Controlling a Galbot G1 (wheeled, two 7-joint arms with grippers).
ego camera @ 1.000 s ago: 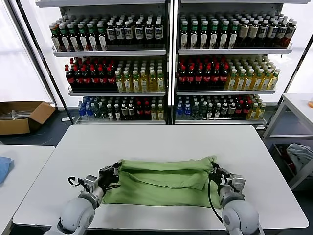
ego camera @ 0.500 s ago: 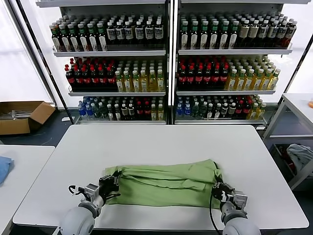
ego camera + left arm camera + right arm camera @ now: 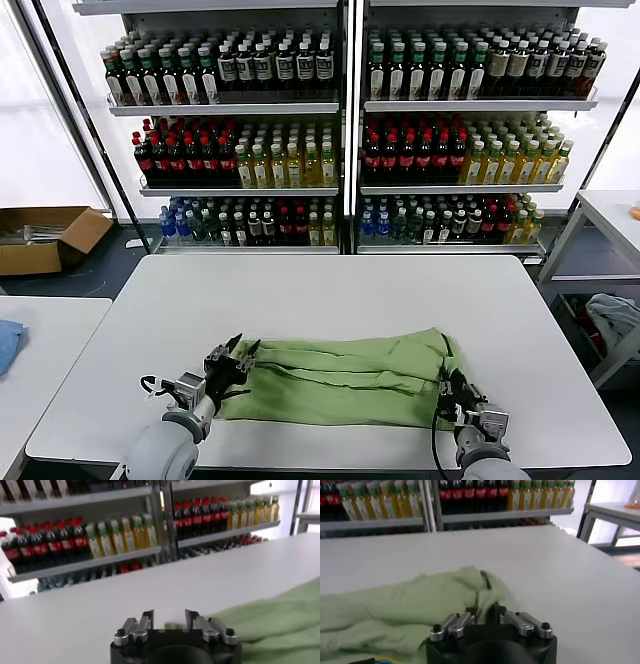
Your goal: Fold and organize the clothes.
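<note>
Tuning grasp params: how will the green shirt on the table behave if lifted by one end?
Likely floppy: the green shirt lies in soft creased layers on the table, so the free end would probably sag and unfold. Probably light, thin cloth. The open left gripper and right gripper sit at opposite ends; lifting both should keep folds better.

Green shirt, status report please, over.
Left gripper open at the shirt's left edge. Right gripper open at its right edge. Shirt folded lengthwise, flat on the table. Nothing in the way.
</note>
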